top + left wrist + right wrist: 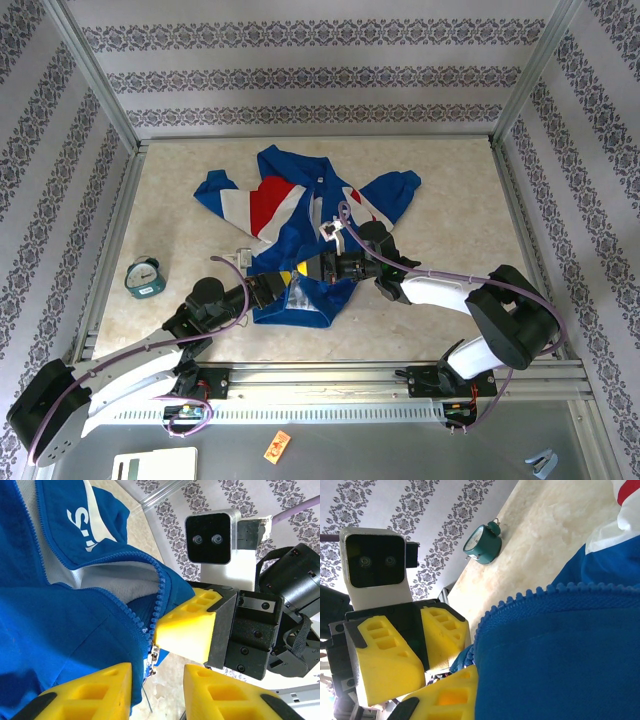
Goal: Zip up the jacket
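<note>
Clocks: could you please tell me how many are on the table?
1: a green clock stands near the left edge of the table, left of the jacket. More could be hidden under the jacket.

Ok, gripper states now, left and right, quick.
Left gripper: open, fingers either side of the zipper pull, not gripping it.
Right gripper: closed on the jacket at its zipper edge.
</note>
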`<state>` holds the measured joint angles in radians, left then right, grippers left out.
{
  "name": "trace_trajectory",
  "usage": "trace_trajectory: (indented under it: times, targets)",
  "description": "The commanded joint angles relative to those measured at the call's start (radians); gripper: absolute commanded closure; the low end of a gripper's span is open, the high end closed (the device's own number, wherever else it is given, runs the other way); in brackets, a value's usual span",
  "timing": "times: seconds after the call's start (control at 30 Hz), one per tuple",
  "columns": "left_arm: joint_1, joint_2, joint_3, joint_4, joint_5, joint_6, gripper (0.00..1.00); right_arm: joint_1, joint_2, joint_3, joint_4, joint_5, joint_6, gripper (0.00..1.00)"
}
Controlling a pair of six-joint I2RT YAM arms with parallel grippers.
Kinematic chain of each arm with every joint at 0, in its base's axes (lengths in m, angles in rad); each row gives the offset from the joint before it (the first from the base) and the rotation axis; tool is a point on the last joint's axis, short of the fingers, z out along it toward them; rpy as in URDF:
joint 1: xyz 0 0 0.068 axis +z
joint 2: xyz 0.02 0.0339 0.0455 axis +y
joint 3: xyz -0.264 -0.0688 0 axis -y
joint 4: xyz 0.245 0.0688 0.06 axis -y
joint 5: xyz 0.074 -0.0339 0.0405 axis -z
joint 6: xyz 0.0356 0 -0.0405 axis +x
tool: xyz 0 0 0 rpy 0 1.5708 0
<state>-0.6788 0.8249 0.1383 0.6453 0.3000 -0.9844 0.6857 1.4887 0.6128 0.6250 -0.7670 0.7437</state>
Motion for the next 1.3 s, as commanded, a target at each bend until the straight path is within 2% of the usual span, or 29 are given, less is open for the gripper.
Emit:
trace_trajectory:
  times: [0.0, 0.2, 0.3, 0.43, 0.47, 0.6, 0.77, 0.97, 1.07, 1.27]
  targets:
    - [0.002, 0.004, 0.019, 0.06, 0.023, 0.003, 0.71, 0.014, 0.005, 0.01, 0.047, 0.005, 0.008, 1.0]
    - [0.002, 0.073, 0.02, 0.138, 0.024, -0.009, 0.69, 0.015, 0.008, 0.016, 0.048, 0.002, 0.009, 1.0]
    - [0.002, 0.112, 0.03, 0.181, 0.031, -0.008, 0.78, 0.015, 0.005, 0.021, 0.042, -0.005, 0.006, 1.0]
    - [0.002, 0.131, 0.061, 0.162, 0.052, 0.002, 1.0, 0.013, 0.005, 0.025, 0.038, -0.008, 0.006, 1.0]
    - [0.002, 0.127, 0.066, 0.148, 0.053, 0.003, 1.0, 0.012, 0.002, 0.025, 0.036, -0.007, 0.006, 1.0]
    - [0.002, 0.083, 0.107, -0.018, 0.056, 0.03, 1.0, 0.004, 0.001, 0.025, 0.032, -0.002, 0.009, 1.0]
    - [0.0, 0.062, 0.208, -0.368, 0.086, 0.098, 1.0, -0.015, -0.01, 0.024, 0.042, -0.002, 0.023, 1.0]
    - [-0.084, 0.129, 0.191, -0.384, 0.033, 0.061, 1.0, -0.018, -0.015, -0.008, 0.049, 0.025, 0.03, 1.0]
    - [-0.094, 0.155, 0.223, -0.441, 0.029, 0.056, 1.0, -0.02, -0.008, -0.01, 0.045, 0.012, 0.026, 1.0]
    - [-0.088, 0.19, 0.411, -0.792, 0.002, 0.139, 1.0, -0.067, -0.119, -0.054, -0.079, 0.027, -0.089, 0.64]
